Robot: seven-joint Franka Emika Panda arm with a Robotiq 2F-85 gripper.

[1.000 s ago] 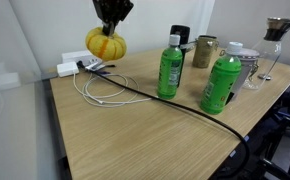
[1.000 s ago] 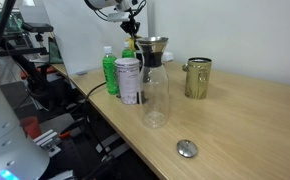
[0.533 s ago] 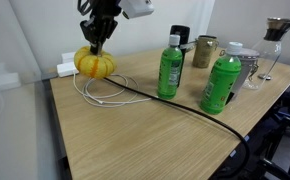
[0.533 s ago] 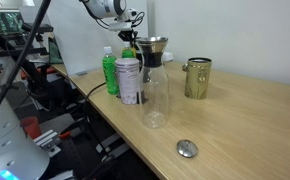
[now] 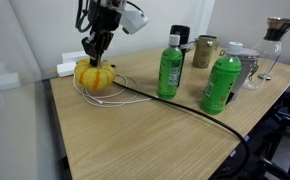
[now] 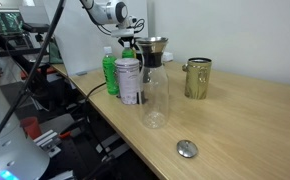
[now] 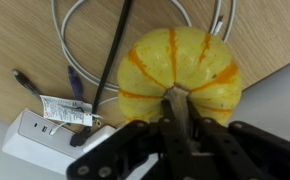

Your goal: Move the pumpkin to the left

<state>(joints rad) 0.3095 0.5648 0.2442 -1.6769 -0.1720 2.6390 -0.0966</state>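
The pumpkin (image 5: 93, 76) is yellow-orange and ribbed. It sits low at the table's far left corner, on or just above a coil of white cable. My gripper (image 5: 95, 50) comes down from above and is shut on its stem. In the wrist view the pumpkin (image 7: 180, 65) fills the middle, and my gripper (image 7: 178, 110) pinches the pale stem between its fingers (image 7: 165, 108). In the exterior view from the far end the arm (image 6: 113, 12) shows, but the pumpkin is hidden behind the bottles.
A white cable coil (image 5: 103, 97) and a thick black cable (image 5: 155, 100) lie under and beside the pumpkin. A white power strip (image 7: 45, 145) is close by. Two green bottles (image 5: 170, 68) (image 5: 221, 84), cups and a glass carafe (image 6: 155, 90) stand further along.
My gripper has carried the pumpkin down and to the left, from high above the back edge to just above the table by the cable coil.
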